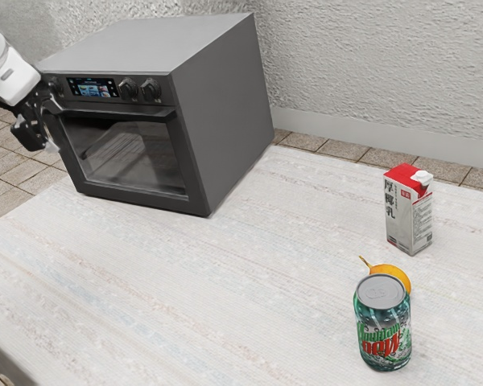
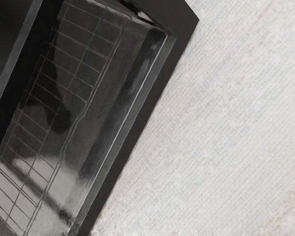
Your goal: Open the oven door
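At the exterior view's left, my gripper is beside the left front edge of the dark grey oven, near the left end of the door handle. The oven door has a glass window and stands closed against the oven front. In the wrist view, the door's glass with a wire rack behind it lies under my hand, and the dark handle bar runs along its edge. Whether the gripper touches the handle cannot be made out.
Knobs and a small lit display are above the door. Farther along the pale table, toward the exterior view's right, stand a red and white carton and a green can, with an orange fruit behind the can. A textured wall rises behind.
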{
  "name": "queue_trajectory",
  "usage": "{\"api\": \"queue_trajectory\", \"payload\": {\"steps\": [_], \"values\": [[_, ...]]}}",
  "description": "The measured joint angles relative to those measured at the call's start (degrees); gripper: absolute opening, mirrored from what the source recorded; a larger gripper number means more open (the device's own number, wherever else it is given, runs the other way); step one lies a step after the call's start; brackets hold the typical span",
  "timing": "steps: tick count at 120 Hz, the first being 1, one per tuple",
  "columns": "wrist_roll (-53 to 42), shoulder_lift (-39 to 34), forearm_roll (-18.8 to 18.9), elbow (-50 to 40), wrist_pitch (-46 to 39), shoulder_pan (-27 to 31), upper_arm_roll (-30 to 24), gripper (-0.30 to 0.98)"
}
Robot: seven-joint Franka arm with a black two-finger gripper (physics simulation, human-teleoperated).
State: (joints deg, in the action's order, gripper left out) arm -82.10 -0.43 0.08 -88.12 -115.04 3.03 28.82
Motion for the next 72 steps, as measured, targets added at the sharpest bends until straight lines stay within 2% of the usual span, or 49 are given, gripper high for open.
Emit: {"api": "queue_trajectory", "payload": {"steps": [16, 31, 72], "values": [[-4.41, 4.72, 0.07, 3.04, -4.84, 2.27, 0.03, 0.69], [-7.68, 9.7, -1.32, 6.34, -7.75, -3.07, 0.0, 0.69], [-13.83, 12.69, -3.94, 6.77, -11.42, -1.08, 0.01, 0.69]]}}
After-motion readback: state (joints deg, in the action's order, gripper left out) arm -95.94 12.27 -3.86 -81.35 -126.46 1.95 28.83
